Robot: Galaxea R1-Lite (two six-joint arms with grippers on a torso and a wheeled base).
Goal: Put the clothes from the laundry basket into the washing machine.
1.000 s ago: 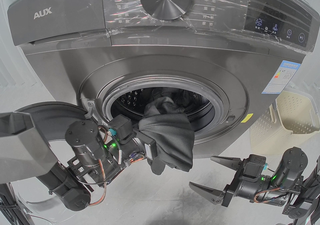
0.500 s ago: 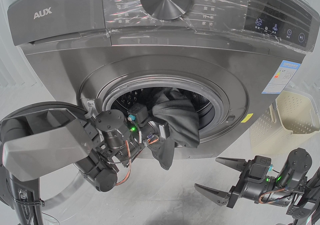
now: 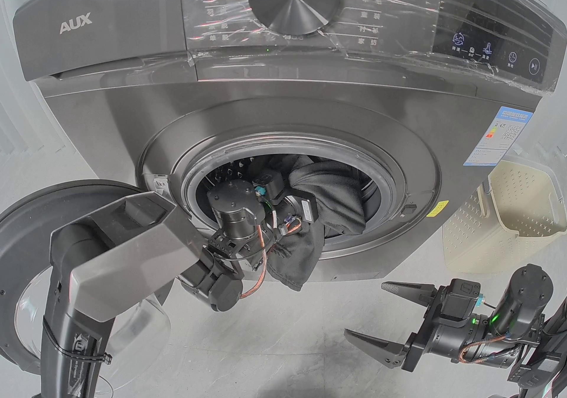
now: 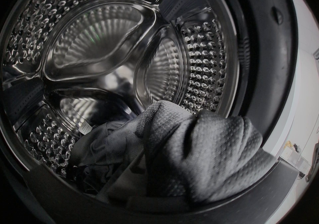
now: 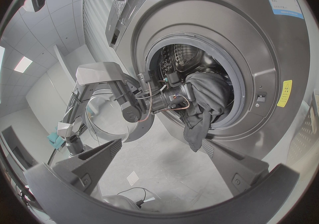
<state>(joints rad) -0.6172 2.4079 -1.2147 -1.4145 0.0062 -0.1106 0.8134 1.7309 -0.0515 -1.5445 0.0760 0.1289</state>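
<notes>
right gripper hangs nearest, low before the washing machine, spread wide and empty. beside the machine, the laundry basket shows bare lattice in its seen part, so little seems left there. at the door ring the left gripper is buried in a dark garment; it grips the cloth. the garment is half in, one end hanging outside the rim. deeper, other dark clothes lie on the drum floor.
</notes>
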